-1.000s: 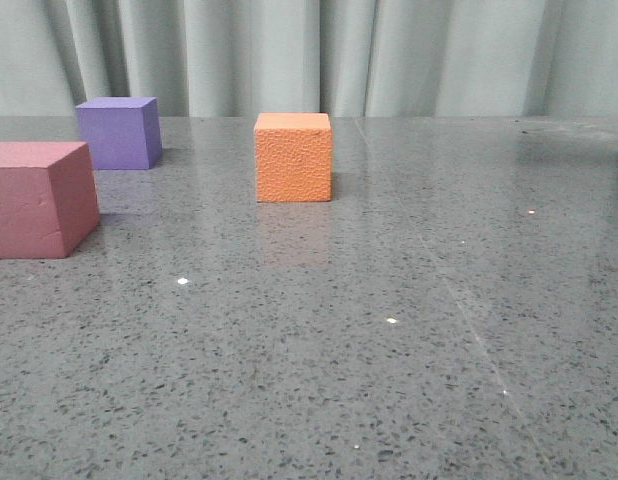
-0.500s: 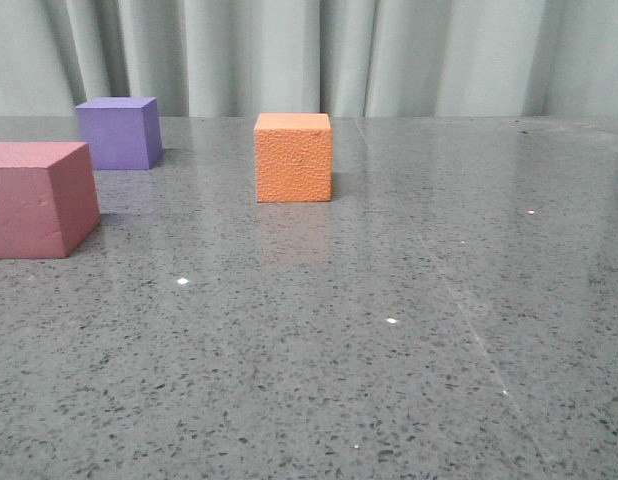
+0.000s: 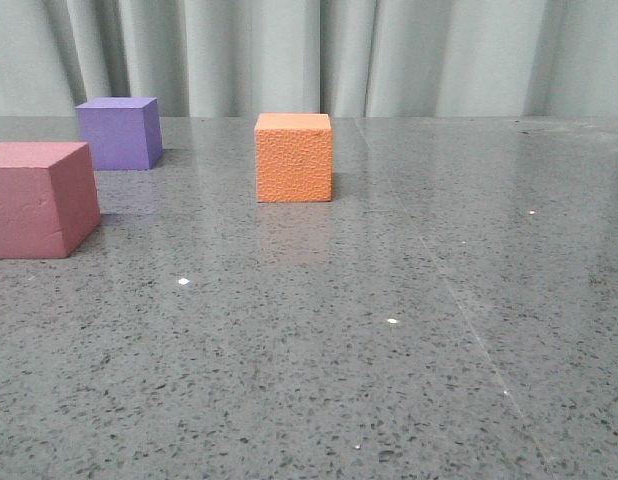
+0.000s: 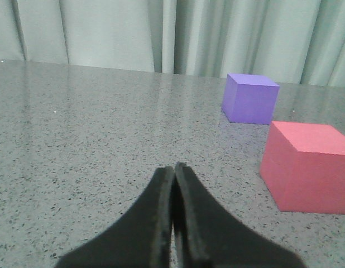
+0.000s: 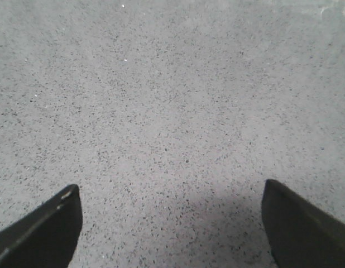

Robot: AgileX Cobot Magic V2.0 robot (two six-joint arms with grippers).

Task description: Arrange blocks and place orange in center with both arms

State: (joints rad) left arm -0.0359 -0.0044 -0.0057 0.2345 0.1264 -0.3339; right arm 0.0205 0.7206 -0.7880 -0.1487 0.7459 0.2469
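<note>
In the front view our orange cube (image 3: 294, 157) stands alone near 12 o'clock, the purple cube (image 3: 118, 132) and pinkish-red cube (image 3: 41, 198) toward 10, nearer our pinched-shut left gripper (image 4: 173, 170) than our wide-spread, empty right gripper (image 5: 171, 223).

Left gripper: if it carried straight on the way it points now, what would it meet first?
Probably nothing: the shut left gripper points over bare tabletop toward the curtain. The purple cube and pinkish-red cube sit off to one side.
</note>
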